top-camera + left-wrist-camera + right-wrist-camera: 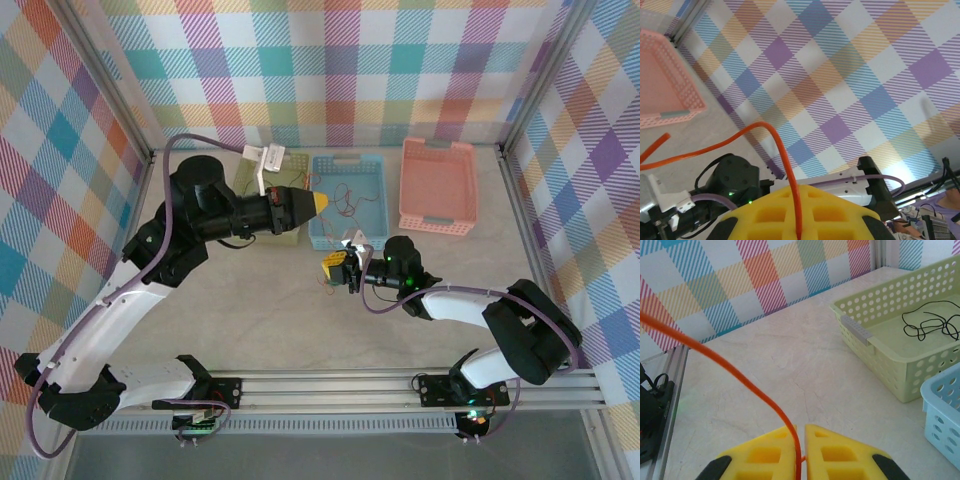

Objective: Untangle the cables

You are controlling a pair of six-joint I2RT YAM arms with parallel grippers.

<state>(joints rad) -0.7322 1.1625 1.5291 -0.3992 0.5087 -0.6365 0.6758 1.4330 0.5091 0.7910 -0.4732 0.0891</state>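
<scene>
One orange cable (791, 180): gripped at the left claw only and arched in the air above the table; it is judged to be a single strand, though its full run cannot be traced.
Other cables: loose orange loops (345, 200) lie in the blue basket; a black cable (930, 322) is coiled in the green basket.
Left claw (318, 203): clenched on the orange cable and held over the left edge of the blue basket.
Right claw (800, 450): slightly open with the orange cable loose at its pads, low and just beside the near wall of the blue basket.
Step in hand: judged to be the drawing of one strand clear of the tangle.
How it is done well: both pinches should be made firm before the claws are parted slowly, so that the slack is taken up without a jerk. The strand should be lifted above the basket rim before it is pulled sideways.
Risk: so thin a cable may slip through the pads or drag the loose loops out with it.
Baskets: the green basket (865, 370) at the left, the blue basket (347, 163) in the middle and the pink basket (437, 190) at the right are set in a row at the far side.
Table (280, 310): pale and marbled.
Writing: none can be read; the grey tab (856, 329) on the green basket looks blank, and no brand can be made out.
</scene>
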